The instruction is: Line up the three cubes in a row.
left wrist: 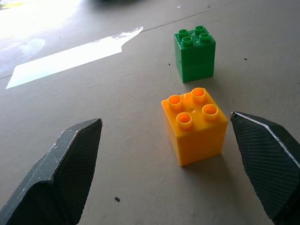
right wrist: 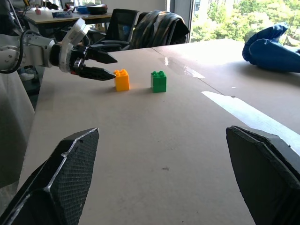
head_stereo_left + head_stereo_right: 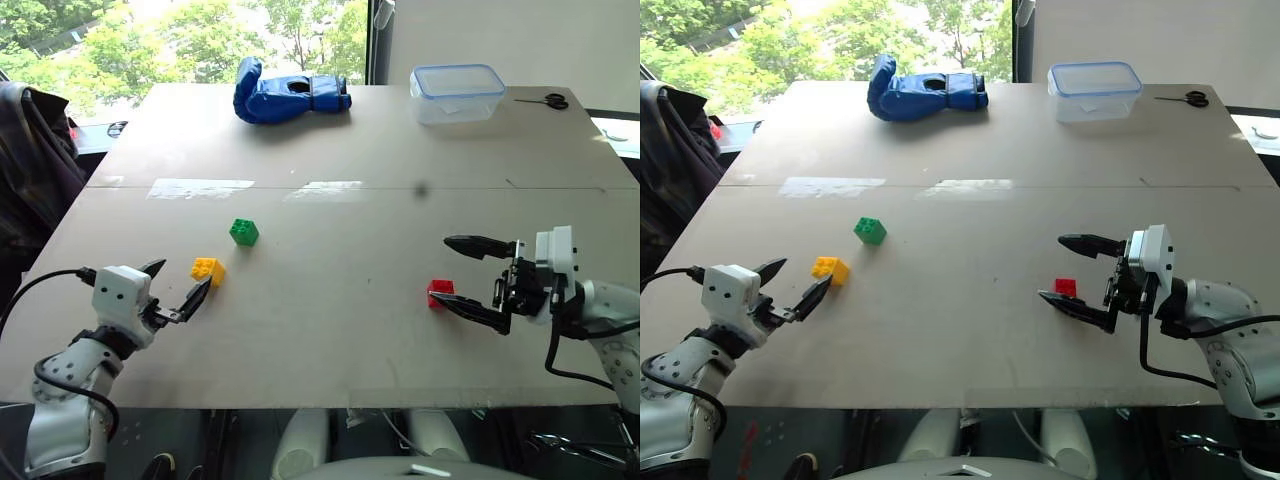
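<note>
On the table's left part, the green cube point(image 3: 243, 232) stands a little beyond and to the right of the yellow cube point(image 3: 208, 270). My left gripper point(image 3: 183, 277) is open, level with the table. Its right fingertip is close beside the yellow cube point(image 1: 194, 124), which lies ahead of the gap and off to the right finger's side. The red cube point(image 3: 440, 292) rests alone at the right. My right gripper point(image 3: 440, 270) hangs open over it, pointing left, with nothing between its fingers point(image 2: 70, 173). The right wrist view looks across to the yellow cube point(image 2: 122, 80) and the green cube point(image 2: 159, 81).
A blue glove point(image 3: 290, 95) lies at the table's far middle. A clear plastic container point(image 3: 457, 92) and black scissors point(image 3: 545, 100) are at the far right. A dark jacket point(image 3: 35, 160) hangs beside the left edge.
</note>
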Robot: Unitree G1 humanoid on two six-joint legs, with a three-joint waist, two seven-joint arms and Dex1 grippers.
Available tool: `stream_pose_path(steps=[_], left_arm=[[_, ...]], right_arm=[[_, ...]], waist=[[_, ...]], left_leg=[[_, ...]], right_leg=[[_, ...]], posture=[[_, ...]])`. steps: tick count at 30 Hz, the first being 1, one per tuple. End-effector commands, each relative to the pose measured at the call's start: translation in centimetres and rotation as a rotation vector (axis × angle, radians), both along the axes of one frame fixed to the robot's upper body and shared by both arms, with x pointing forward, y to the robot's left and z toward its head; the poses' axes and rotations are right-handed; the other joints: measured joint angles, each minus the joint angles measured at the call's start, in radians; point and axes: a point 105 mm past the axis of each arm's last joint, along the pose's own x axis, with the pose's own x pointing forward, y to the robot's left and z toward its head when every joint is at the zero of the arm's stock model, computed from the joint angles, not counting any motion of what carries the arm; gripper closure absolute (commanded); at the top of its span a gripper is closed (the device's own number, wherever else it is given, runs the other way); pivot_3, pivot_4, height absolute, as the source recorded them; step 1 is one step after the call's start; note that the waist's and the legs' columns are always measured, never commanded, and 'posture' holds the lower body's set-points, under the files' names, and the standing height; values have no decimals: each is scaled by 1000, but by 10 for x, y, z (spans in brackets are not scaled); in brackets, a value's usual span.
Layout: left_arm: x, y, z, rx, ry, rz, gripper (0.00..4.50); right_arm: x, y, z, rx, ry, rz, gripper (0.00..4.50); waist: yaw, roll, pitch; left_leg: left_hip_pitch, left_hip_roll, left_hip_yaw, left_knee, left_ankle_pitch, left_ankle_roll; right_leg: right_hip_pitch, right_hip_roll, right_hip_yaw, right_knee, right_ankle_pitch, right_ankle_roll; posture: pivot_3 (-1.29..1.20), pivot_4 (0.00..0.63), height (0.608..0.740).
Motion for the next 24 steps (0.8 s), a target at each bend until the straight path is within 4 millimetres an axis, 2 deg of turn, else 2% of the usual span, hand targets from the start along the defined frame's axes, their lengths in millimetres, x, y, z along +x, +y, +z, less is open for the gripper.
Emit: stream_pose_path(steps=[1, 4, 9, 16, 19, 24], left_arm=[[4, -8, -7, -15, 27, -25, 0], [7, -15, -11, -11, 45, -44, 0], [12, -14, -12, -1, 22, 0, 0], [4, -12, -12, -24, -33, 88, 0], [9, -9, -11, -32, -55, 135, 0], [15, -24, -8, -57, -74, 79, 0]], right_arm=[[-4, 1, 9, -32, -62, 27, 48], [-8, 4, 4, -81, -70, 57, 48], [-8, 3, 1, -83, -64, 53, 48], [-8, -1, -2, -90, -59, 45, 48], [-8, -1, -3, -91, -56, 47, 48], [-8, -1, -3, -93, -53, 53, 48]], waist=[[-1, 0, 0], [-3, 0, 0], [-3, 0, 0], [-3, 0, 0], [1, 0, 0], [2, 0, 0]], left_leg=[[0, 0, 0, 0, 0, 0], [0, 0, 0, 0, 0, 0], [0, 0, -2, 0, 0, 0], [-1, 0, -2, 0, 0, 0], [-1, 0, -2, 0, 0, 0], [0, -2, -3, 0, 0, 0]], right_leg=[[0, 0, 0, 0, 0, 0], [0, 0, 0, 0, 0, 0], [0, 0, 0, 0, 0, 0], [0, -4, 0, 0, 0, 0], [0, -5, -1, 0, 0, 0], [2, -3, -3, 0, 0, 0]], posture=[[0, 150, 740], [0, 150, 740], [0, 150, 740], [0, 150, 740], [0, 150, 740], [0, 150, 740]])
